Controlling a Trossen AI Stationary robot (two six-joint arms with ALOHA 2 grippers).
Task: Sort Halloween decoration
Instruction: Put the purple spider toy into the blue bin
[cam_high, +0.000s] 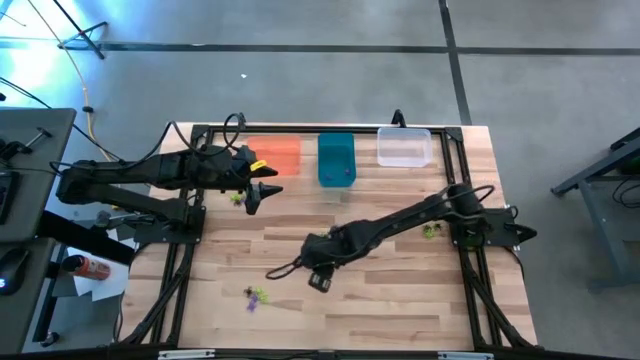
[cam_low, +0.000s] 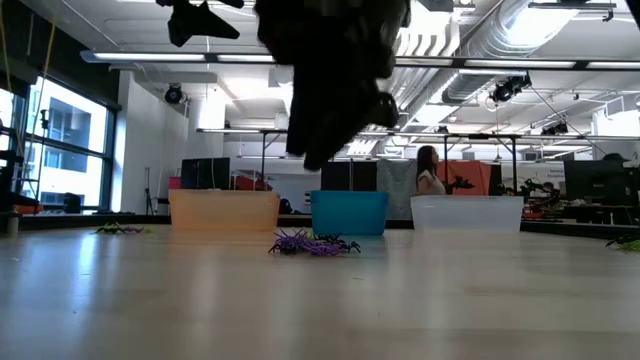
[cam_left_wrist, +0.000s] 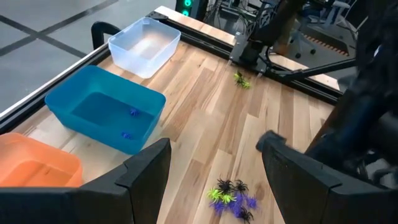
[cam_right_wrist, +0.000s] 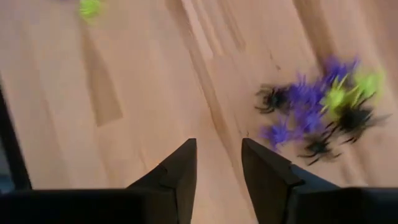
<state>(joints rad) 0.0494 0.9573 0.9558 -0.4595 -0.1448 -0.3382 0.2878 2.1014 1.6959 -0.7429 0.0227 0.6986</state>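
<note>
Overhead, the right tool (cam_high: 318, 282) hangs above the middle of the tabletop (cam_high: 400, 310) with its fingers (cam_right_wrist: 180, 171) a narrow gap apart and nothing between them. A cluster of purple, yellow-green and black spider trinkets (cam_right_wrist: 320, 115) lies on the wood just ahead of it and off to one side, untouched. The left tool (cam_high: 262, 192) waits spread wide and empty beside the orange bin (cam_high: 278, 156). Ahead of it sits the teal bin (cam_left_wrist: 102, 115) with two small blue-purple trinkets (cam_left_wrist: 130, 123) inside, then the clear bin (cam_left_wrist: 144, 45). One yellow-green spider (cam_left_wrist: 241, 79) lies near the right arm's base.
</note>
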